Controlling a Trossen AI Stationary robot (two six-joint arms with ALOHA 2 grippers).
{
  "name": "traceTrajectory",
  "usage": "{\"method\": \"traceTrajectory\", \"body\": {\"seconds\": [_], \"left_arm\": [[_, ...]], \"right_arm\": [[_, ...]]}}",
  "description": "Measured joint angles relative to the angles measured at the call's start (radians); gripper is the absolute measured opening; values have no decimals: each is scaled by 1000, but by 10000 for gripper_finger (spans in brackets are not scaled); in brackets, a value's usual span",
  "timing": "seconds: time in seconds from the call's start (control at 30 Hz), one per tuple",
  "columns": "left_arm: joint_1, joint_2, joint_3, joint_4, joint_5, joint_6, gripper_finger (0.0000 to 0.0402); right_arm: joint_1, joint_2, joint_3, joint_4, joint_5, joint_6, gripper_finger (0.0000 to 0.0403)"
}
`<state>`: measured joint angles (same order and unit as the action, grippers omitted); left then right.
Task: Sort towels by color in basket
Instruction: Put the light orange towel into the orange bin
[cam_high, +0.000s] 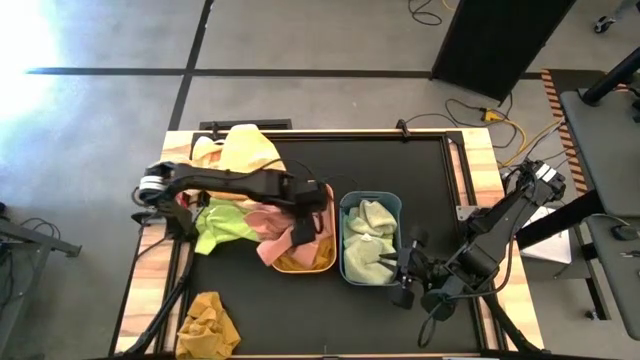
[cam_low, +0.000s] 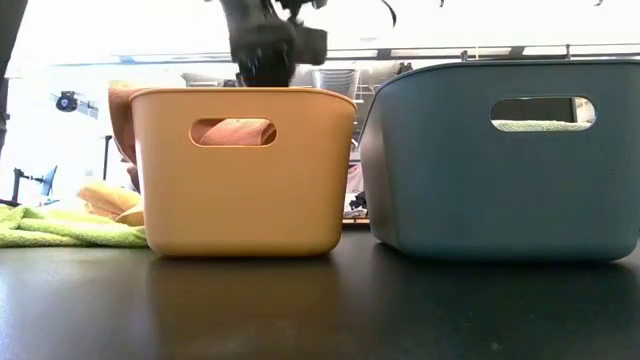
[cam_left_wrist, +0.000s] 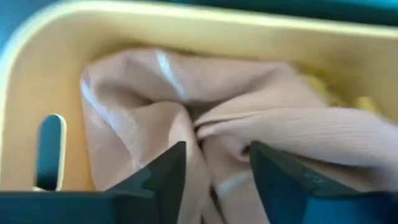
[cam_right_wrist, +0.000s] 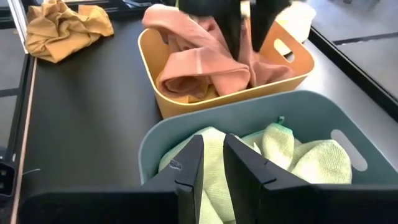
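Note:
My left gripper (cam_high: 303, 235) reaches down into the orange basket (cam_high: 300, 268), open above the salmon pink towel (cam_right_wrist: 199, 68), which fills the basket and drapes over its left rim (cam_high: 262, 232). The blue basket (cam_high: 345, 215) beside it holds pale green towels (cam_right_wrist: 298, 155). On the table lie a lime green towel (cam_high: 225, 225) left of the orange basket, a yellow towel (cam_high: 245, 150) at the far left, and a mustard-orange towel (cam_high: 207, 325) at the near left. My right gripper (cam_right_wrist: 211, 168) is partly open and empty, hovering at the blue basket's right near corner (cam_high: 403, 278). My left gripper holds its two fingers apart over the salmon pink towel (cam_left_wrist: 214, 134), coming from above and pointing down into the orange basket. The towel lies slack in the basket and over its rim.
The two baskets stand side by side mid-table with a narrow gap (cam_low: 360, 200) between them. Bare black mat (cam_high: 400, 170) lies beyond the baskets and along the near edge (cam_high: 320, 330). The table has wooden side strips (cam_high: 480, 160).

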<state>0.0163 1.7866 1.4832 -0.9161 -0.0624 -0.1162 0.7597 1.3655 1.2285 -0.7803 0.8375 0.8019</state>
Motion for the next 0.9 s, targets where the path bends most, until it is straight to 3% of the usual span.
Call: {"method": "traceTrajectory", "body": {"seconds": [0.17, 0.27, 0.37, 0.53, 0.73, 0.9], "left_arm": [[-67, -144, -39, -2, -84, -66, 194], [-108, -247, -98, -126, -159, -152, 196], [-130, -360, -215, -228, -161, -299, 196], [-128, -544, -477, -241, -159, -472, 196], [-92, -628, -703, -150, -141, -583, 196], [-86, -613, -776, 144, -21, -509, 194]], "right_arm": [[0, 0, -4, -2, 0, -14, 52], [0, 0, -6, -2, 0, -15, 52], [0, 1, -7, -2, 0, -18, 52], [0, 1, -11, -1, 1, -40, 52], [0, 1, -19, -1, 52, -58, 52], [-1, 1, -19, 0, 53, -57, 52]]}}
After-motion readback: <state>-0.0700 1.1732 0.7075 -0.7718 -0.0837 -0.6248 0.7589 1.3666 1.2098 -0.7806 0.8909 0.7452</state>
